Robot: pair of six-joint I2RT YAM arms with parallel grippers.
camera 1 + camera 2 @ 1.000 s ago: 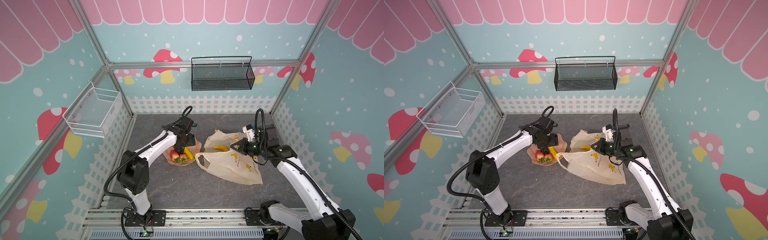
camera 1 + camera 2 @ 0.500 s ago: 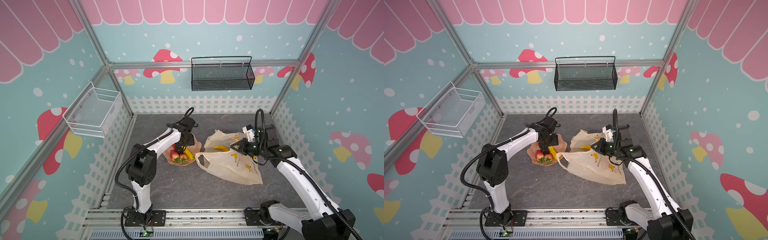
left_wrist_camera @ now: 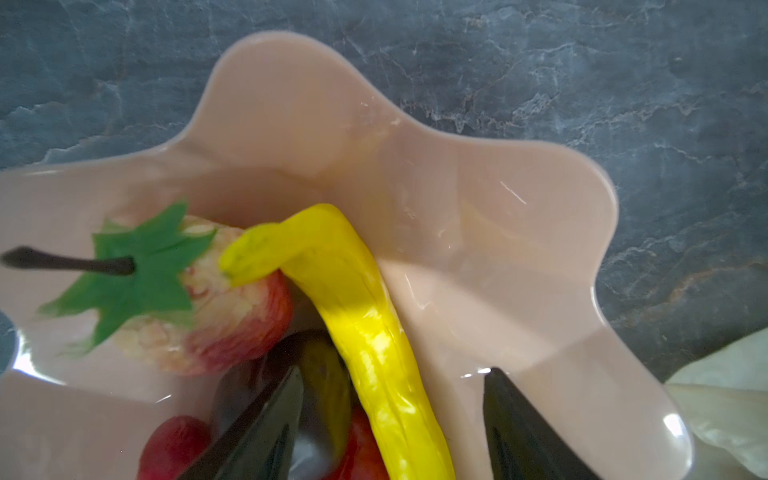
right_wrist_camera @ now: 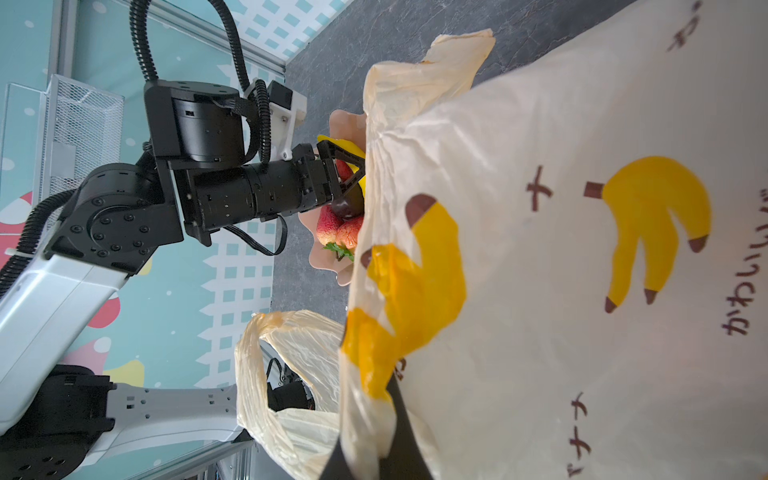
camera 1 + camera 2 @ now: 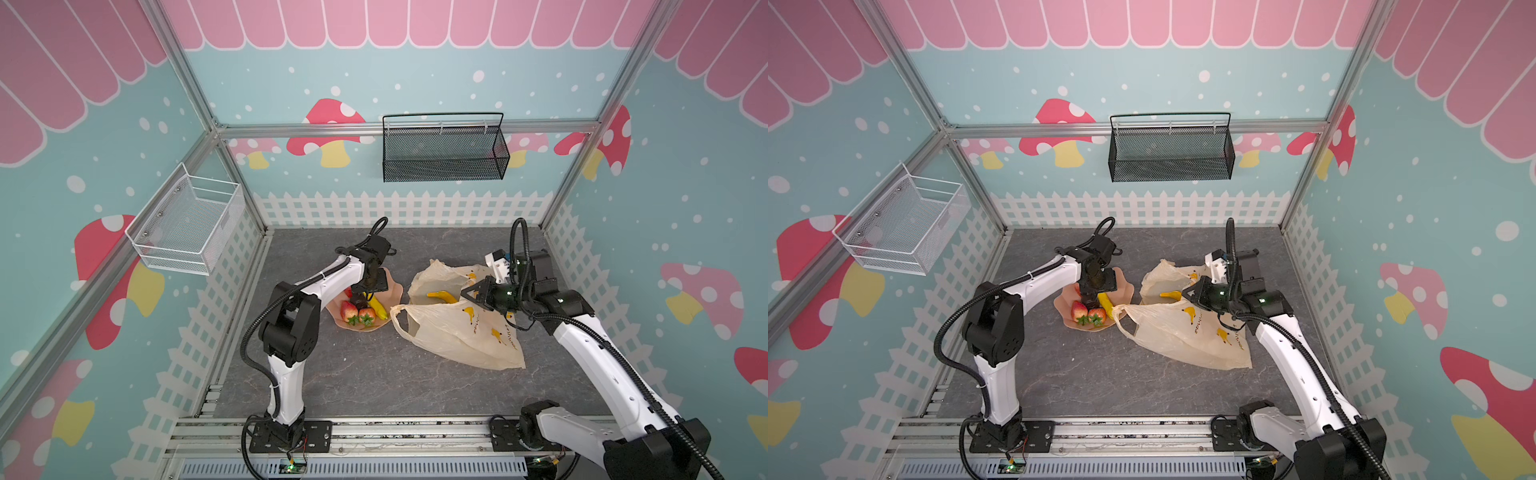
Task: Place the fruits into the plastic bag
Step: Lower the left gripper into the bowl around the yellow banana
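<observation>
Hanging directly over the dish (image 5: 395, 286), the left gripper (image 3: 395, 374) holds its jaws apart, with the banana (image 3: 361, 332) running lengthwise between them. One finger touches the dark piece (image 3: 316, 353) beside the banana, and the other stands over bare dish. In both top views the banana's long axis runs far to near, leaning slightly right, so the jaws would close across its narrow width. A short drop and a squeeze look like all the grasp needs.

The left arm is far the nearer. The right gripper (image 5: 465, 292) is well apart at the right, pinched shut on the upper film of the bag (image 5: 457, 332), whose mouth gapes leftward just beside the dish. A second banana (image 5: 444, 296) lies inside that mouth.

The banana is glossy, ridged and curved, its stem hooked over a strawberry (image 3: 232, 316). The strawberry is pebbled and red with a flat green leaf. The dark piece is smooth and round. The dish is slick peach plastic with a wavy rim — probably slippery — and the bag is thin, crinkled and limp.
</observation>
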